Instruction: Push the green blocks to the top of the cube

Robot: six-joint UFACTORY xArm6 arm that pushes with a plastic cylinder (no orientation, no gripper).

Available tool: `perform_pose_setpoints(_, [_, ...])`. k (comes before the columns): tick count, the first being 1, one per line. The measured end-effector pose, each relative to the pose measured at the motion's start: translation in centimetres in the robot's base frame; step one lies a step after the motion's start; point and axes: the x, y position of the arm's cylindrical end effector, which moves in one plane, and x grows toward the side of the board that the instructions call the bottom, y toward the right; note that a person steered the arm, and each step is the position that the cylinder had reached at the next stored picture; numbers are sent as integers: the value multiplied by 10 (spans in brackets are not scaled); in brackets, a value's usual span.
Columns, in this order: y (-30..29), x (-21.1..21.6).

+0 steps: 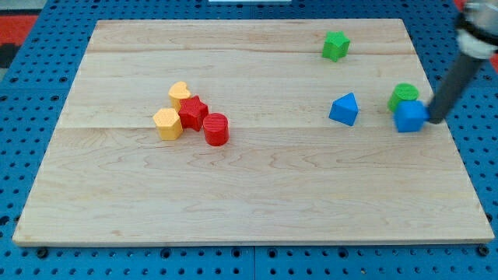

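Note:
A green star-shaped block [335,46] sits near the view's top, right of centre. A green round block [403,95] sits at the right, touching the top of a blue cube [410,117]. My tip [433,119] rests on the board just right of the blue cube, close to or touching its right side. The dark rod slants up to the view's top right.
A blue triangular block [344,109] lies left of the cube. At centre left is a cluster: a yellow heart-shaped block [180,93], a yellow hexagonal block [167,123], a red star block [193,112] and a red cylinder [216,129]. The board's right edge [451,124] is near my tip.

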Motion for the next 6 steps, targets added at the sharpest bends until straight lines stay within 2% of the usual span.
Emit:
perform_pose_setpoints(1, [-30, 7])
perform_pose_setpoints(2, [46, 7])
perform_pose_setpoints(3, [77, -37])
perform_pose_setpoints(4, [32, -23])
perform_pose_setpoints(5, [-41, -23])
perform_pose_setpoints(6, [-35, -47])
